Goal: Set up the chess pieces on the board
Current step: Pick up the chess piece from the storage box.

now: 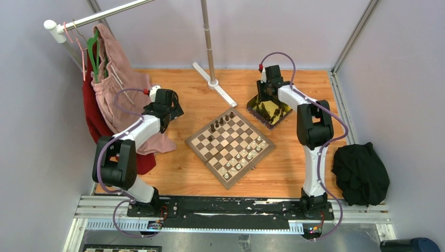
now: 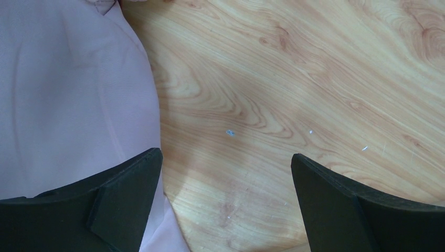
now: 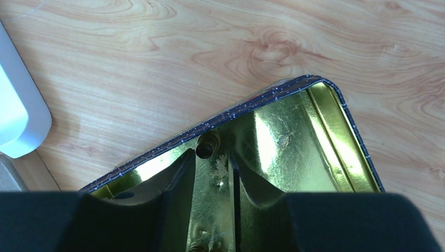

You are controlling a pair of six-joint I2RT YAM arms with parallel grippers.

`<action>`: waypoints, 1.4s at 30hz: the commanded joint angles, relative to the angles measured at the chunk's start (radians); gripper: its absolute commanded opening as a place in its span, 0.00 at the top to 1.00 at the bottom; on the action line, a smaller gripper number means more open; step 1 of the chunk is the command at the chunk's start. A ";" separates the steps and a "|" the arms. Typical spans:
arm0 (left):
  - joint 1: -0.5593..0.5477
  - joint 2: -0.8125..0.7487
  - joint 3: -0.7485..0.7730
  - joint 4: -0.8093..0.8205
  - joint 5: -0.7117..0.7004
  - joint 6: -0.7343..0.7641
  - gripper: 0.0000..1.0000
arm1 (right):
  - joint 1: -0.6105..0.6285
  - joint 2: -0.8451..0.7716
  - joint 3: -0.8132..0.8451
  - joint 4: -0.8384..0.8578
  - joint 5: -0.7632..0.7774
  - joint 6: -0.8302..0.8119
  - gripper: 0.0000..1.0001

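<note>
The board [image 1: 230, 147] lies turned like a diamond in the middle of the table. Dark chess pieces [image 1: 218, 125] stand along its far-left side and pale ones [image 1: 244, 157] along its near-right side. My right gripper [image 1: 266, 100] reaches down into the gold tin [image 1: 277, 116]. In the right wrist view it [image 3: 211, 155] stands open over the tin's shiny floor [image 3: 294, 136], with a dark brown piece [image 3: 204, 147] lying just past its left fingertip. Another brown piece shows dimly low between the fingers, and I see no grip on it. My left gripper [image 1: 176, 110] [image 2: 225, 155] hangs open over bare wood.
A pink garment [image 1: 118, 84] [image 2: 68, 94] hangs from a rack and reaches the table beside my left gripper, with red cloth [image 1: 94, 118] behind it. The pole's white foot [image 1: 218, 89] [image 3: 16, 121] stands left of the tin. A black cloth heap [image 1: 361, 173] lies at the right.
</note>
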 commanded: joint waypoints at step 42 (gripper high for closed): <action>0.010 0.001 0.021 0.004 0.003 -0.011 0.00 | -0.020 -0.001 0.002 0.014 -0.050 -0.015 0.98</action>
